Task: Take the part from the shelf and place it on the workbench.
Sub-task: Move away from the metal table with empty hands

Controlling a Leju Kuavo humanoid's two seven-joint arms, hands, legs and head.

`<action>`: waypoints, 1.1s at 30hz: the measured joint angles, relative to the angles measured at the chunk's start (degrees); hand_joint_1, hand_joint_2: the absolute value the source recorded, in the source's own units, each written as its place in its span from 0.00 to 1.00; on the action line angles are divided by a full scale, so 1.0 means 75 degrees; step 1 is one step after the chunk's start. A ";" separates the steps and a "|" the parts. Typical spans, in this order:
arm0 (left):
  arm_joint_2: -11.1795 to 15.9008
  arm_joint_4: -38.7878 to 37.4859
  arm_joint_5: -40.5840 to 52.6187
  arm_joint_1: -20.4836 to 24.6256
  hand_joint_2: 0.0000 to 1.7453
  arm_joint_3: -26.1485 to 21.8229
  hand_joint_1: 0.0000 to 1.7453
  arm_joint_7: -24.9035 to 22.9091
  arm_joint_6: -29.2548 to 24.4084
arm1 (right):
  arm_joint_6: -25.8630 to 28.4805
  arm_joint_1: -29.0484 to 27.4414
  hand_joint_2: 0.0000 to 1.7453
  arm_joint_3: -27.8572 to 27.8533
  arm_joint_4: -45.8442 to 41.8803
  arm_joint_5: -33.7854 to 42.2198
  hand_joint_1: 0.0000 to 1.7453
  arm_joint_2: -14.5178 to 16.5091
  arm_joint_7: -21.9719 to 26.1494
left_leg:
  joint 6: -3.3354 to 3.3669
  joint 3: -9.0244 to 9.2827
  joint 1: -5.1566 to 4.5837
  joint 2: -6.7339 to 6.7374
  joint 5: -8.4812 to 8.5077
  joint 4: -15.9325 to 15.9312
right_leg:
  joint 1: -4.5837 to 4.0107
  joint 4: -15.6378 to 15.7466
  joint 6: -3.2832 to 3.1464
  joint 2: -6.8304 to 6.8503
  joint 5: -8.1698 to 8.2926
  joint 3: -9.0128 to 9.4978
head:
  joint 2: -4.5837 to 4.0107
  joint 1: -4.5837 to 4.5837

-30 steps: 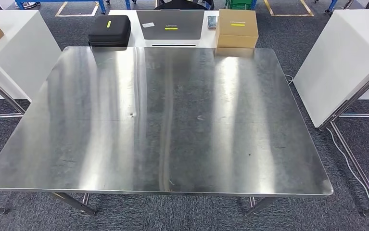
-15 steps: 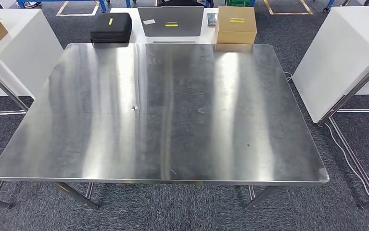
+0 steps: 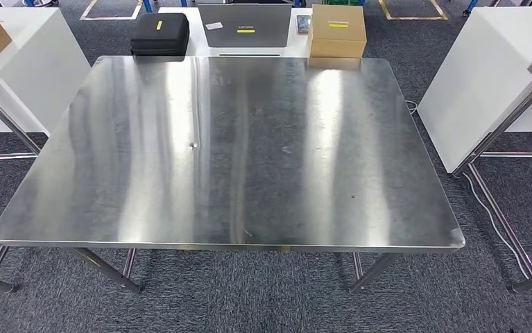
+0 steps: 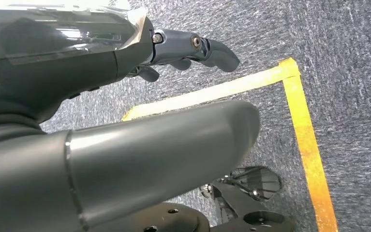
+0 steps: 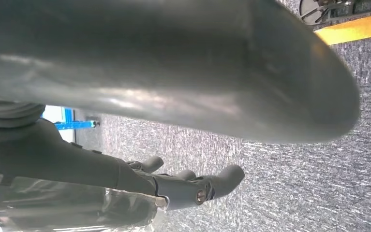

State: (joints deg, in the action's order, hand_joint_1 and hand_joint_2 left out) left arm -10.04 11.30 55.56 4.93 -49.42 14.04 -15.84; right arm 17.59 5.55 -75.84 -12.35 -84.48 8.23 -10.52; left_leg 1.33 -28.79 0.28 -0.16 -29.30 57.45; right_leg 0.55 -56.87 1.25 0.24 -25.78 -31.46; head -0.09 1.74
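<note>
Both hands empty, fingers apart, over carpet: left hand (image 4: 140, 111), right hand (image 5: 173, 96). Steel workbench (image 3: 228, 152) ahead; box (image 3: 336, 30), case (image 3: 159, 33) beyond.

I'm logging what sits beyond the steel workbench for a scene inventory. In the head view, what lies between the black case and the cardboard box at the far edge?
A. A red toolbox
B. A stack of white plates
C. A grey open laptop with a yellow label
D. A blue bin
C: on the white surface behind the steel workbench, a grey open laptop with a yellow label lies between the black case and the cardboard box.
</note>
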 joint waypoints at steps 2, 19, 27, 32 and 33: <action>-0.0003 -0.0001 -0.0001 0.0000 0.00 0.0000 0.00 0.0006 0.0019 | 0.0000 -0.0003 0.00 0.0000 0.0000 0.0000 0.00 0.0000 0.0013 | 0.0128 -0.0077 -0.0010 0.0017 0.0122 -0.0030 | 0.0001 -0.0022 0.0110 -0.0001 0.0022 -0.0068 | 0.0000 -0.0001; -0.0001 0.0001 -0.0055 -0.0016 0.00 -0.0041 0.00 0.0069 0.0041 | -0.0041 0.0037 0.00 0.0131 0.0008 -0.0006 0.00 -0.0023 0.0042 | -0.0094 -0.1197 0.0035 0.0047 0.0717 0.0250 | 0.0097 0.0292 -0.0083 -0.0015 -0.0619 0.0863 | 0.0000 0.0026; 0.0002 0.0000 -0.0070 -0.0015 0.00 -0.0077 0.00 0.0069 0.0037 | -0.0077 0.0031 0.00 0.0157 0.0009 -0.0006 0.00 -0.0021 0.0045 | -0.0219 -0.0455 0.0136 0.0022 -0.0038 0.1185 | 0.0063 0.0058 -0.0104 0.0041 -0.0055 0.0036 | 0.0000 0.0088; 0.0007 -0.0001 -0.0068 0.0004 0.00 -0.0079 0.00 0.0069 0.0014 | -0.0093 0.0043 0.00 0.0169 0.0009 -0.0006 0.00 -0.0014 0.0045 | -0.0021 0.0159 0.0064 0.0005 -0.0108 -0.0033 | 0.0036 -0.0082 0.0169 0.0061 0.0177 -0.0231 | 0.0000 0.0090; 0.0004 -0.0001 -0.0068 0.0004 0.00 -0.0080 0.00 0.0068 0.0012 | -0.0096 0.0037 0.00 0.0169 0.0009 -0.0006 0.00 -0.0017 0.0046 | 0.0058 0.0084 0.0063 0.0025 -0.0034 -0.0071 | 0.0036 -0.0136 0.0190 0.0052 0.0130 -0.0297 | 0.0000 0.0089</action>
State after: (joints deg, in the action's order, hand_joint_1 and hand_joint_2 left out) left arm -10.01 11.29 55.05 4.96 -50.02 14.55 -15.74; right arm 16.87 5.83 -74.58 -12.28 -84.52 8.10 -10.18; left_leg 1.76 -28.16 0.76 0.02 -29.56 56.92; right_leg 0.82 -57.89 2.67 0.63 -24.80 -33.69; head -0.09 2.41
